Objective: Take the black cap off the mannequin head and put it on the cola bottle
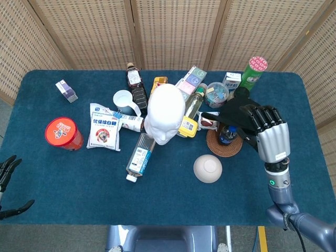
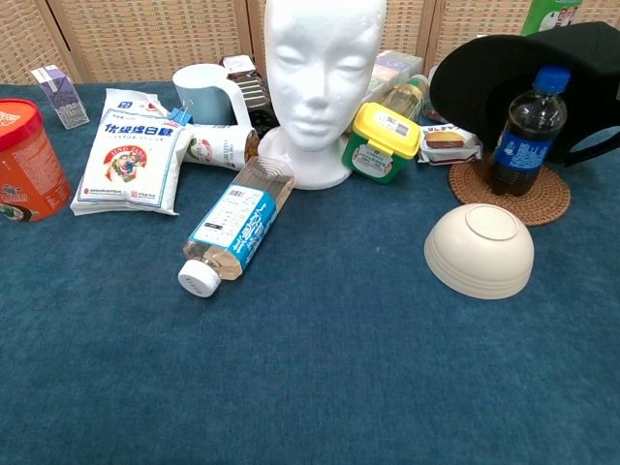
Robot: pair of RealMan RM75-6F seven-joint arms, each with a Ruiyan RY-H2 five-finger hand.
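Mannequin head (image 1: 165, 113) stands bare; right hand (image 1: 265, 128) grasps the black cap (image 2: 504, 73) just behind the cola bottle (image 2: 523, 131), not yet on it. Left hand (image 1: 8, 173) idles, released.

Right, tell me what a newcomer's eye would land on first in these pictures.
First, the bare white mannequin head at the table's centre, ringed by clutter. Next, the right robot hand holding the black cap beside and behind the blue-capped cola bottle, which stands upright on a woven coaster. An upturned cream bowl sits in front of the coaster.
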